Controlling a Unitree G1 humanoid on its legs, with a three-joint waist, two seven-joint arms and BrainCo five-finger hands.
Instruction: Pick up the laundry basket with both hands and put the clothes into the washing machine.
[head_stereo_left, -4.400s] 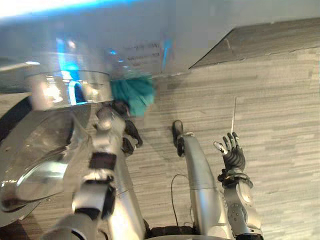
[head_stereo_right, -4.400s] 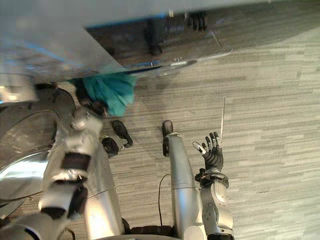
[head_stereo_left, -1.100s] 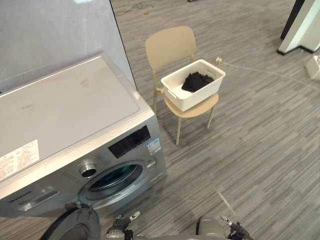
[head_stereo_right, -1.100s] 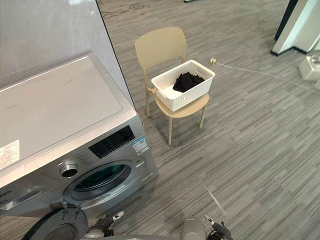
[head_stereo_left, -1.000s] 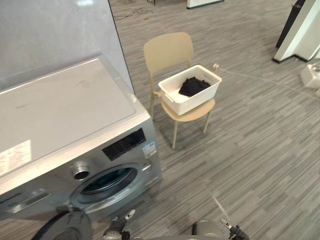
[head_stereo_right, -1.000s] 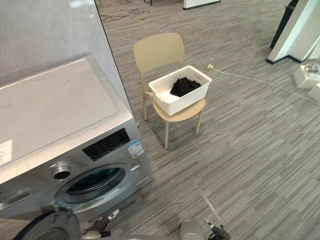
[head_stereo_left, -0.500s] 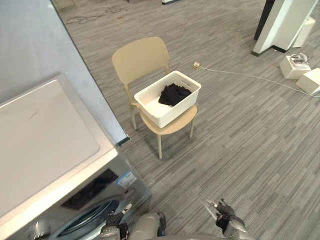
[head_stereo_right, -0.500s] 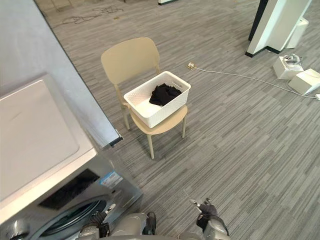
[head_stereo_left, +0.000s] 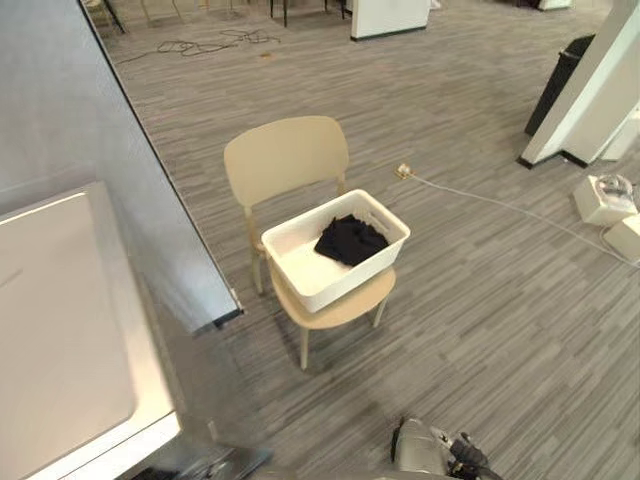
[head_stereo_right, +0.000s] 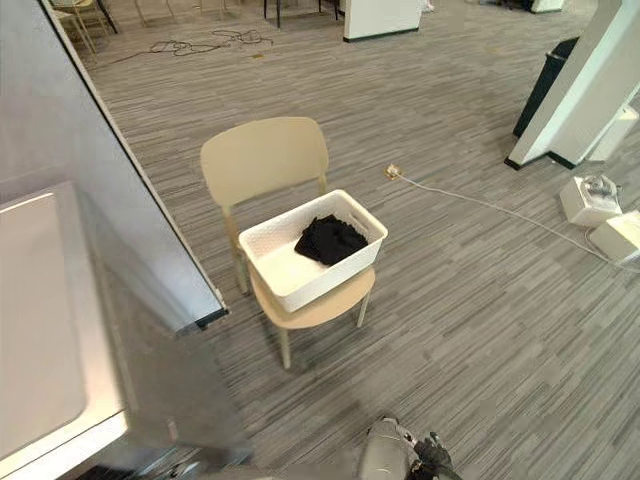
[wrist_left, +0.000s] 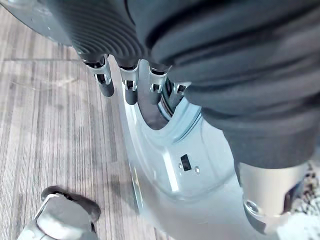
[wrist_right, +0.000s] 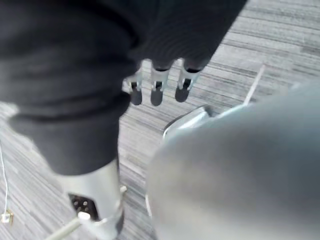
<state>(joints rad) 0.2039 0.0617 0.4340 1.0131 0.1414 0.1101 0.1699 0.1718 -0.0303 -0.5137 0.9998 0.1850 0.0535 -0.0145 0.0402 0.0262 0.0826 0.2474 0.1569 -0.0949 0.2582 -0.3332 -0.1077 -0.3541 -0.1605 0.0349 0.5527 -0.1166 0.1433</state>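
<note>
Laundry basket (head_stereo_left: 345, 281), white, sat on seat of beige chair (head_stereo_left: 285, 160); neither hand touched it. Black clothes (head_stereo_left: 350, 240) heaped toward basket's right end. Washing machine (head_stereo_left: 50, 350) at lower left, flat top in view; grey partition (head_stereo_left: 120, 200) stood between machine and chair. Left hand (wrist_left: 131, 90): fingers hung loose, nothing held. Right hand (wrist_right: 156, 92): fingers loose, empty, over floor; in eye views low at bottom edge, well apart from basket. White cable (head_stereo_left: 470, 197) lay on floor right of chair.
</note>
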